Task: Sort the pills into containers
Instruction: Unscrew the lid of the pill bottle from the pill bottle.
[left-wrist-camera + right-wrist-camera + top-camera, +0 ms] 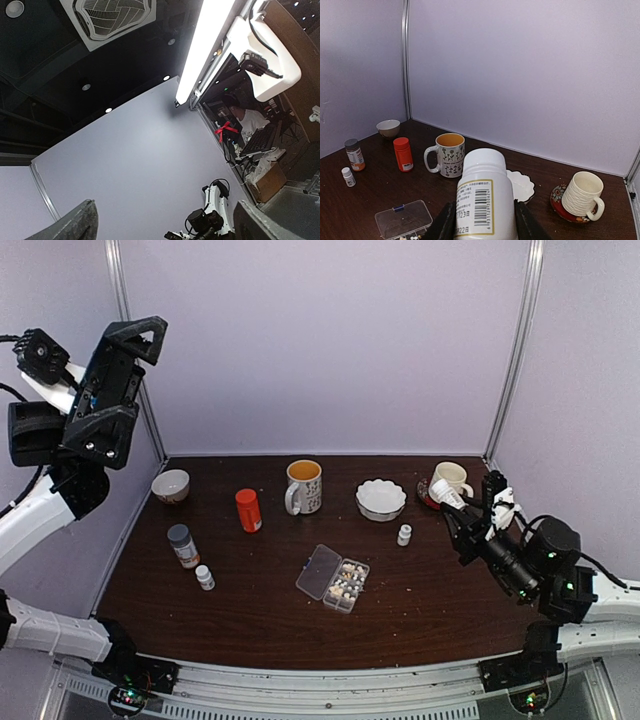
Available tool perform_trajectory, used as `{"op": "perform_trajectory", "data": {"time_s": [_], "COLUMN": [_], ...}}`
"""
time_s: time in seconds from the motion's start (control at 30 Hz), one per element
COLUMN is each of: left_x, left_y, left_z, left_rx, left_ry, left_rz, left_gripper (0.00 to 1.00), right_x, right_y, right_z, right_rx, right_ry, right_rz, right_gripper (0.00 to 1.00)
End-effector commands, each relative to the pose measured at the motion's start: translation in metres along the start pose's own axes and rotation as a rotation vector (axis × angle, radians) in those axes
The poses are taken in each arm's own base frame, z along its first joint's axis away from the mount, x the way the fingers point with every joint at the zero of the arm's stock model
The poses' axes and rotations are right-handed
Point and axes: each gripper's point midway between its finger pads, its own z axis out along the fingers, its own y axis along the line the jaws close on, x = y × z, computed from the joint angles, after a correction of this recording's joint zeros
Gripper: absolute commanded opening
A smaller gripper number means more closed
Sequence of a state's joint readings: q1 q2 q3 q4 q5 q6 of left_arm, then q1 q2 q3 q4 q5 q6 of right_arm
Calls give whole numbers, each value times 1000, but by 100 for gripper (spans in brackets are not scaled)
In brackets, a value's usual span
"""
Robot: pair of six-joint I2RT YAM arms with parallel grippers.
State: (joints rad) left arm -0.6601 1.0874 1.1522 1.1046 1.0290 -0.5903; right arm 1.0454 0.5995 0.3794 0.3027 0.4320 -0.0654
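We note the pills (350, 572) lying in the compartments (343, 592) of the clear organizer box (357, 581), near the middle of the dark table (250, 625), its lid (318, 571) swung open to the left. A small white bottle (404, 535) stands to its right and a flowered mug (304, 486) and a scalloped white dish (381, 499) behind it. To the left are an orange bottle (248, 510), a grey-capped bottle (182, 545) and another small white bottle (205, 577). The right gripper (486, 223) pinches a larger white labelled bottle (484, 192), tipped on its side above the table's right side, near a cream mug (583, 194). The left gripper (165, 210) is raised high at the left, its fingers spread wide and holding nothing.
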Motion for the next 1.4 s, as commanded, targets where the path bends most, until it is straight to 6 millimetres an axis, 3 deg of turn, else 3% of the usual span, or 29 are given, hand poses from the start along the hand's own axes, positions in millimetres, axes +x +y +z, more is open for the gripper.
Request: {"op": "perform_trajectory", "data": {"time_s": [0.0,0.07,0.17,0.4,0.63,0.8,0.9,1.1,1.27,1.37], "left_x": [-5,0,4,-6,4,-5,-6,-21,-8,1], "left_y": [9,18,15,6,13,7,19,31,47,52], "left_z": [1,3,7,-6,5,-14,-26,-73,-65,-71], "left_rx": [-47,-70,-42,-116,-54,-184,-314,-585,-584,-623], "left_ry": [13,25,47,7,57,6,-32,-231,-159,-167], "left_rz": [55,11,-21,87,-26,110,130,149,1,-60], "left_gripper": [98,97,98,98,97,98,98,98,98,98], "right_x": [3,3,3,0,0,-1,-2,-2,0,3], "right_y": [3,4,4,5,6,6,6,6,8,9], "right_z": [2,2,3,3,3,3,3,-3,-8,-10], "right_rx": [-25,-27,-30,-39,-42,-44,-49,-69,-93,-104], "right_ry": [4,4,4,4,8,7,6,-12,-19,-20], "right_rz": [12,15,22,22,24,23,25,45,49,47], "right_gripper": [10,10,10,10,10,10,10,10,10,10]}}
